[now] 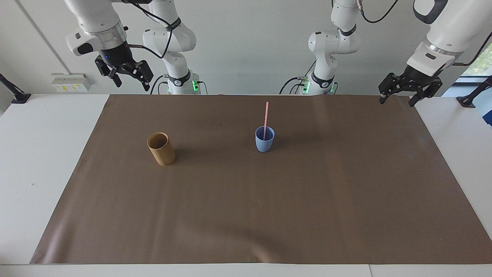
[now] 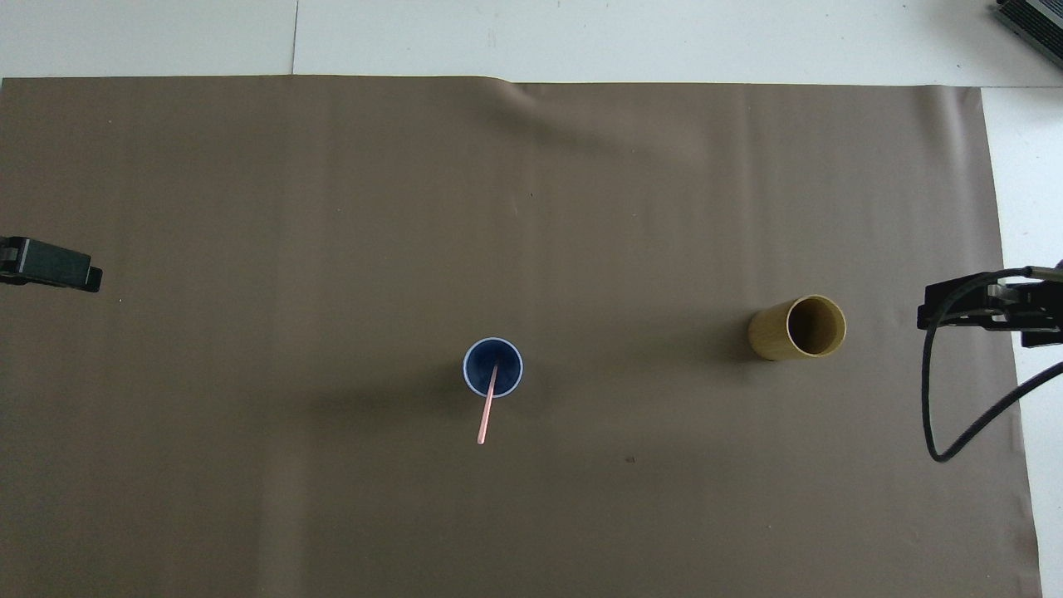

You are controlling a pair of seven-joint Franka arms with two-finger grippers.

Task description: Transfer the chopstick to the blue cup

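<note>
The pale pink chopstick (image 1: 265,117) (image 2: 487,411) stands in the light-blue cup (image 1: 264,143) (image 2: 492,366), leaning toward the robots. The cup sits upright near the middle of the brown mat. My right gripper (image 1: 130,81) (image 2: 972,311) hangs open and empty, high over the mat's edge at the right arm's end. Also open and empty, my left gripper (image 1: 398,100) (image 2: 79,276) waits over the mat's edge at the left arm's end. Neither gripper touches the cup or the chopstick.
A tan cylindrical cup (image 1: 161,149) (image 2: 799,327) stands empty toward the right arm's end, beside the blue cup. A brown mat (image 1: 269,215) covers most of the white table (image 1: 34,154). A black cable (image 2: 947,399) hangs from the right gripper.
</note>
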